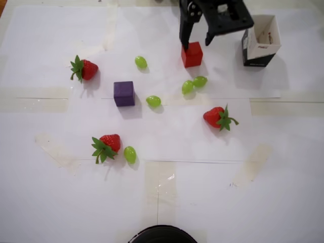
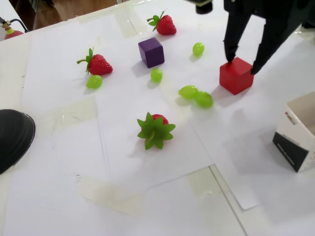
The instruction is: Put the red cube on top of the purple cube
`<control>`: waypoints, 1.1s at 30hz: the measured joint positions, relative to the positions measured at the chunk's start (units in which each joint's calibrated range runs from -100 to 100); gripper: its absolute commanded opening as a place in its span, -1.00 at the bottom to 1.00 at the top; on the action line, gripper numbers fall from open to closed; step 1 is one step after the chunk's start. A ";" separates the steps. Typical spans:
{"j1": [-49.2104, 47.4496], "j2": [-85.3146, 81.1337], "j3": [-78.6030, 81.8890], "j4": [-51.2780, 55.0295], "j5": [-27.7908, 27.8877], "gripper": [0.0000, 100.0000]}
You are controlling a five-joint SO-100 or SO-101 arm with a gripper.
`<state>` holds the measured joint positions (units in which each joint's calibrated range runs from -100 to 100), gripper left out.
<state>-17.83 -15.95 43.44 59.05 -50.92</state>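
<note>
A home hobby table (image 2: 49, 29) — taped paper sheets (image 1: 167, 136), wooden floor (image 2: 74, 6) beyond.

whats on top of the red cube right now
Nothing rests on the red cube. The open gripper hangs over it, jaws straddling its top edges. In the overhead view the arm covers the cube's far edge.
</note>
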 measured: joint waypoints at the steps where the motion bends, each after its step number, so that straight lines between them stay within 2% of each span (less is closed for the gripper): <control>1: -0.22 0.09 0.18 -0.63 0.24 -0.39; 18: -0.90 2.82 6.15 -8.54 1.03 -0.43; 25: -0.90 3.27 6.52 -8.70 1.03 -0.52; 33: -0.30 3.45 6.79 -8.70 1.61 -0.75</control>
<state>-18.13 -12.49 50.23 50.36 -49.30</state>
